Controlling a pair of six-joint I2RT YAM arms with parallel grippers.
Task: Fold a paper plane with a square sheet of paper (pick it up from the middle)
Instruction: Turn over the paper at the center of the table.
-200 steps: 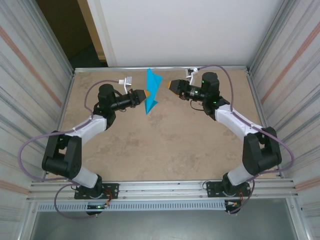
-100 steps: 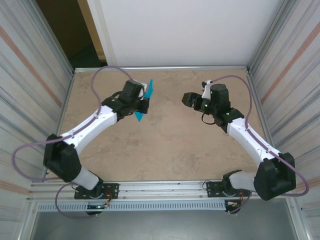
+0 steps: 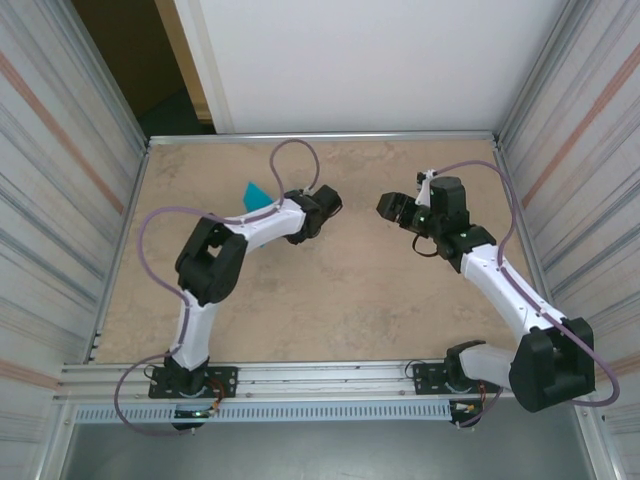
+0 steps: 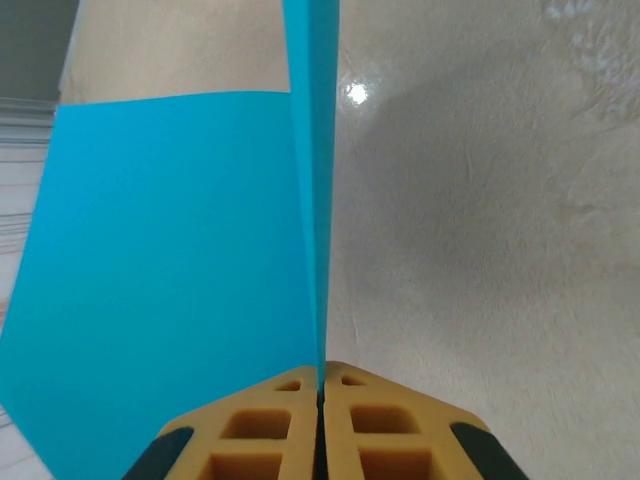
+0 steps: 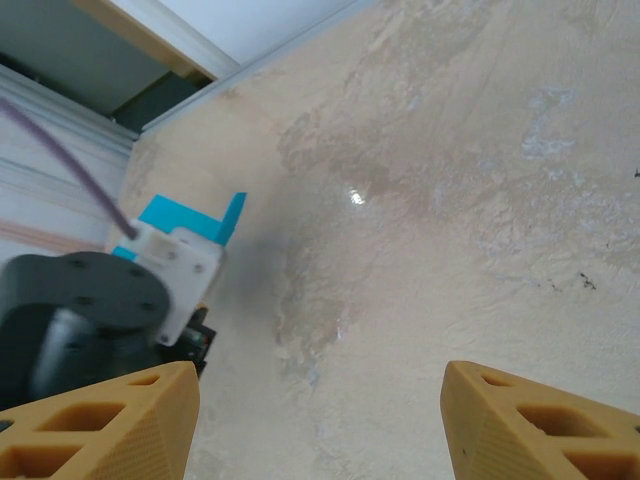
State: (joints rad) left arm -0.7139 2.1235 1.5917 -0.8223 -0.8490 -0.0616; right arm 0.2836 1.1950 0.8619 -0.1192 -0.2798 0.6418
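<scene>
The square sheet of paper (image 4: 170,250), creased but seemingly unfinished, hangs pinched in the left gripper (image 4: 320,378) as the right gripper (image 5: 318,395) gapes empty.

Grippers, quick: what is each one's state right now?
Left gripper: shut on the folded teal paper.
Right gripper: open, holding nothing.

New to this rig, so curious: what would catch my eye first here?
The creased teal-blue paper sheet stands out, pinched edge-on in the shut left end effector, one flap fanned out beside it. The right end effector hangs open over the beige marbled tabletop.
</scene>
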